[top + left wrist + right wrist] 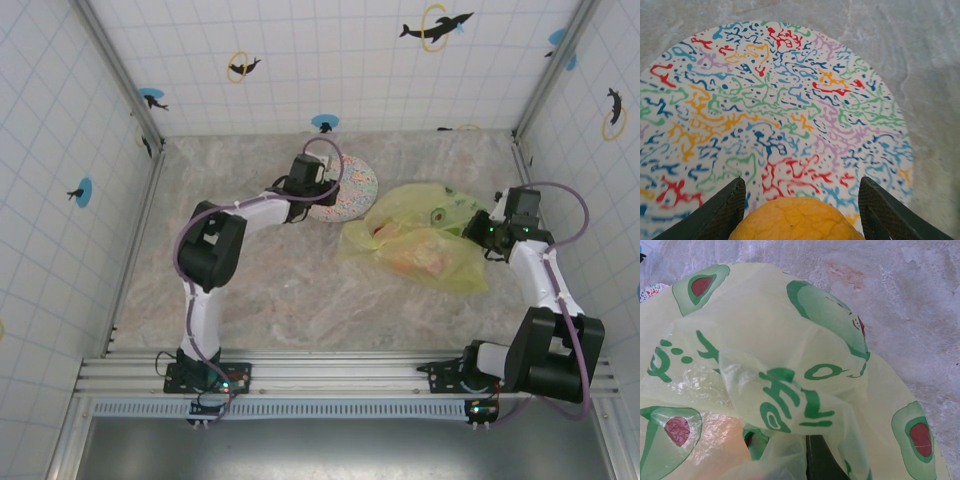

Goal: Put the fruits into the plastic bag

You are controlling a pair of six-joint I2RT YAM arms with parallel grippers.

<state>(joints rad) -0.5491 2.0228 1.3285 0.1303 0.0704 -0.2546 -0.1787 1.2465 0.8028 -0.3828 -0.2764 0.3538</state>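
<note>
An orange fruit sits between the dark fingers of my left gripper, which is shut on it just above the white patterned plate. From above, the left gripper hangs over that plate at the back centre. The yellow-green plastic bag with avocado prints lies crumpled to the plate's right. Orange and red fruits show through the bag. My right gripper is shut on the bag's right edge. In the right wrist view the bag drapes over one dark finger, and a peach fruit glows through the film.
The marbled grey table stretches in front of the plate and bag. Tiled walls with metal corner posts close in the back and sides. A rail runs along the near edge by the arm bases.
</note>
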